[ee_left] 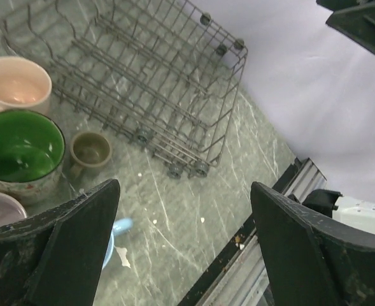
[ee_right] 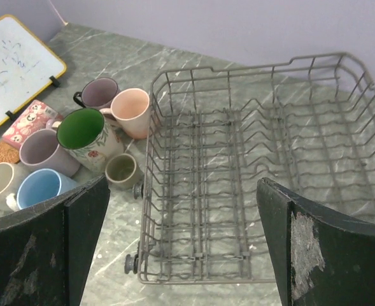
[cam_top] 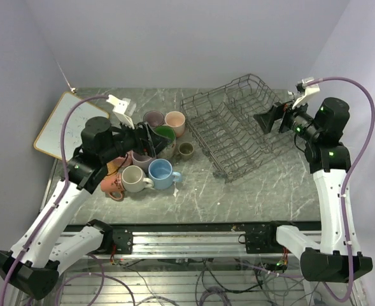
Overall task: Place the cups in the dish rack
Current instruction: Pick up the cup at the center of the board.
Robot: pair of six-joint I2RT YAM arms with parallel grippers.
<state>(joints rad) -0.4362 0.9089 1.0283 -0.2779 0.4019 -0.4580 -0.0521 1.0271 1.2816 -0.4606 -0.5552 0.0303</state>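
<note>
At the far left a whiteboard lies on the marbled table; just right of it the left gripper hangs over the mugs with its fingers spread wide (the left wrist view shows only table and mug rims between them); the mugs, most of them upright, are in a tight cluster on the table, all outside the rack; at the near left of the cluster are a peach mug, a cream mug and a blue mug; at its far side are a mauve mug and a pink mug; the green-lined mug sits just in front of those two, and the small olive mug stands at the cluster's right edge, nearest the rack; the rack rests right of centre, set at an angle to the table edge, its tines upright; the right gripper hovers at the rack's far right side, jaws likewise wide apart, pointing over the wires towards the mugs.
</note>
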